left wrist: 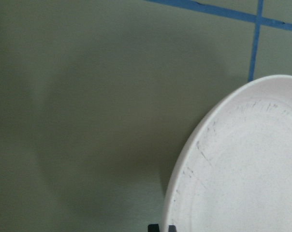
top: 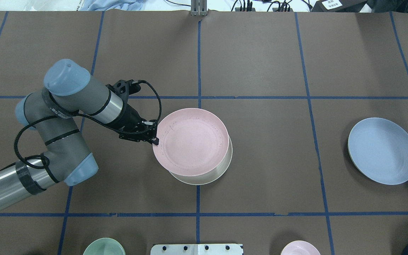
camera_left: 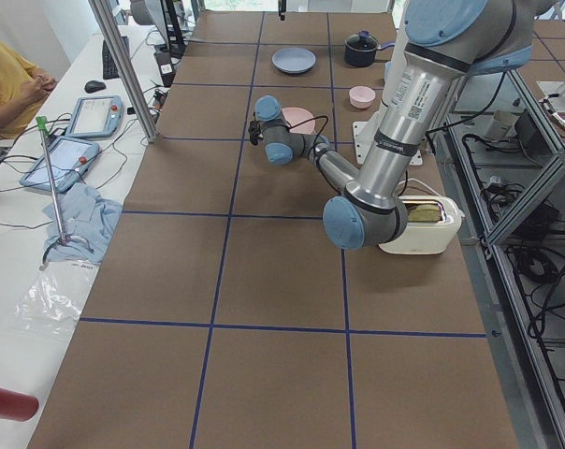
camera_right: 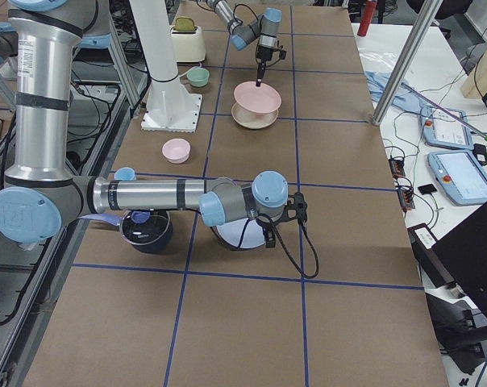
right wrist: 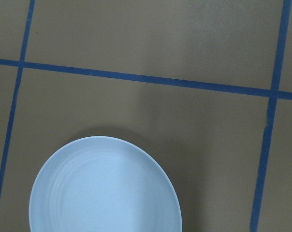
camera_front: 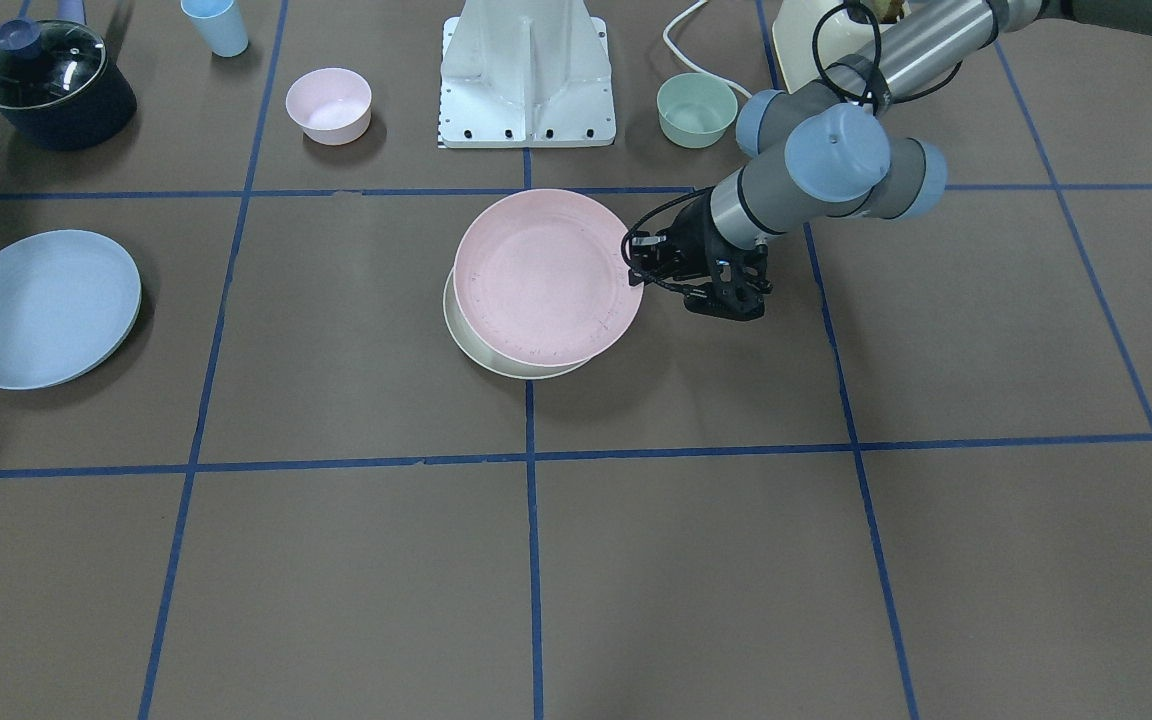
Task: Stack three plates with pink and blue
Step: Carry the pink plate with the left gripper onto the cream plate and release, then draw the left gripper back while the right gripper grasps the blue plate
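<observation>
The pale pink plate is tilted over the cream-white plate at the table's middle, offset from it; whether they touch I cannot tell. My left gripper is shut on the pink plate's rim on the robot's left side; it shows in the overhead view. The light blue plate lies flat alone on the robot's right and fills the lower right wrist view. My right gripper shows in the exterior right view, low by the blue plate; I cannot tell its state.
Along the robot's side stand a small pink bowl, a mint-green bowl, a dark pot with a glass lid, a blue cup and the white robot base. A cream toaster sits beside the left arm.
</observation>
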### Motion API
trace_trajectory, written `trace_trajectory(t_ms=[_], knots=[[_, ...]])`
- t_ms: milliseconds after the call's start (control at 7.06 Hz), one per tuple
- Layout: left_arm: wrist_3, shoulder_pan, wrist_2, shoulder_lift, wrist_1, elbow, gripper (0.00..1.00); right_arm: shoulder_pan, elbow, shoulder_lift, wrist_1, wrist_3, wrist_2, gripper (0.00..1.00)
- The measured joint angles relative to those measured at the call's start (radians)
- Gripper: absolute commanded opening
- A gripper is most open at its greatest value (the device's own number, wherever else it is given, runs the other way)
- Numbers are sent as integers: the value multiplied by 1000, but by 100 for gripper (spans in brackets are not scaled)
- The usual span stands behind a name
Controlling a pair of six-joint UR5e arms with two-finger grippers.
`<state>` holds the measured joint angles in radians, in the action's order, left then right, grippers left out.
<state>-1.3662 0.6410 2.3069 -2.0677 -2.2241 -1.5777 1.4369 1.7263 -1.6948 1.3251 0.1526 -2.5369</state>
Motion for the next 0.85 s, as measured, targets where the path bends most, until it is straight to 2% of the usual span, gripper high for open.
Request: trace_trajectory(t_ms=[142,283,425,567,850], knots=[[-3,-17,-21,-7,-18,11,0,-4,1,-2,-9,8,-4,100],[-4,-26,-29,-9,-30,15,27,-6,1,-3,-12,11,-6,100],[-5,-31,-32,-10,-36,16,67,-8,0,-4,-12,12,-7,100],[-7,-33,-38,-11,-58,17,87,-11,-4,-5,-11,12,-7,100],[-13,-32,-52,-4,-109,2,88,-49,-9,-4,-12,13,-5,100]])
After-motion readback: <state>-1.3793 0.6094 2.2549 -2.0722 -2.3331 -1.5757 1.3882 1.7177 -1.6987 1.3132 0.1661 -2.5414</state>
